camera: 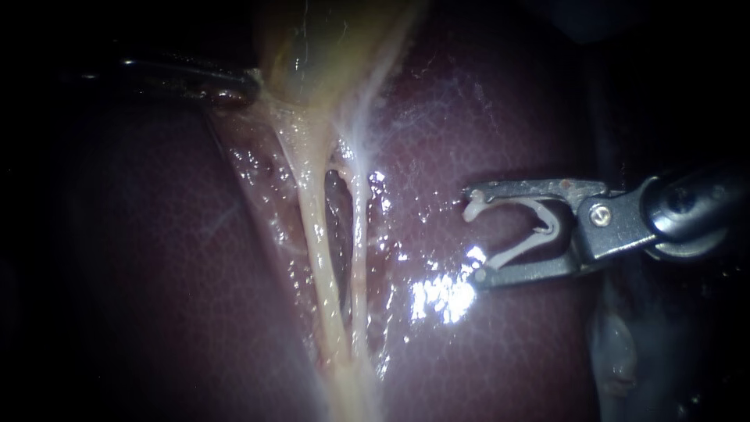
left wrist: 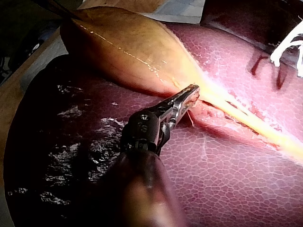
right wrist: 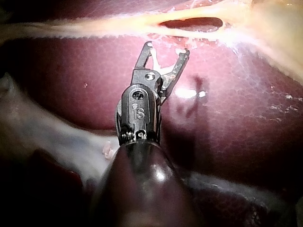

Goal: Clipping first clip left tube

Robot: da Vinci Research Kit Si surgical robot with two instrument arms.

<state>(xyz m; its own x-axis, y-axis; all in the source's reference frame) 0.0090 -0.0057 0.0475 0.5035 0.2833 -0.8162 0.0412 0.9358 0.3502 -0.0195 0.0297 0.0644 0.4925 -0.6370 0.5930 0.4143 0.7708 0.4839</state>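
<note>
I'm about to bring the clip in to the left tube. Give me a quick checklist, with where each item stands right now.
1. Is the white open clip seated in the jaws of the right instrument? Ok.
2. Is the clip around the pale left tube? Not ok. It hangs apart over the dark red liver, with the thinner right tube in between.
3. Is the gap between the two tubes open? Ok.
4. Are the jaws of the left instrument gripping the neck of the yellow-tan gallbladder, with the tubes stretched? Ok.
5. Is there room behind the left tube for a jaw? Cannot tell.
</note>
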